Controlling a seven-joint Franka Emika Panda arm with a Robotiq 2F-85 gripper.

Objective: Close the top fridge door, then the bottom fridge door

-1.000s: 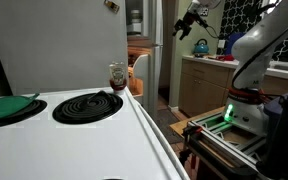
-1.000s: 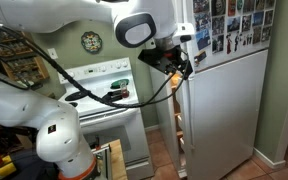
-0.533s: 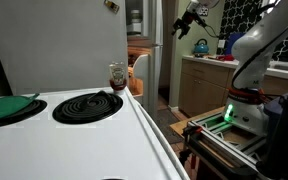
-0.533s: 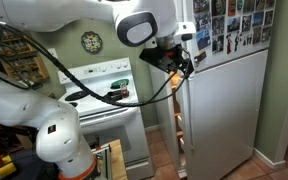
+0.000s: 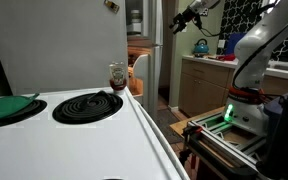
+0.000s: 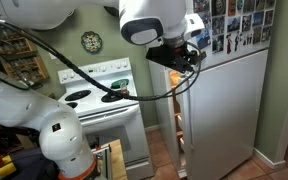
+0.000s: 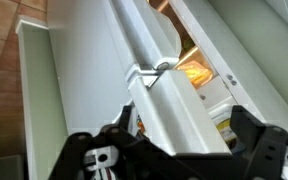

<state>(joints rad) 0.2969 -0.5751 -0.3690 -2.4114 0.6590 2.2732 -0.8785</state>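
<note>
You are bringing the black gripper (image 6: 188, 56), fingers spread and empty, up to the free edge of the lower silver-grey flat fridge door (image 6: 234, 28), starting its push shut; above it the upper silver-grey door (image 6: 224, 110) is closed.

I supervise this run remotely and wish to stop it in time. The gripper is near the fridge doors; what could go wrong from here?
1. The open gripper sits close to a door handle; a finger might catch on it as the bottom fridge door closes.
2. Many photos hang on the top door; a hard push may shake some off.
3. The bottom fridge door stands ajar, with orange light in the gap; it could be left open.
</note>
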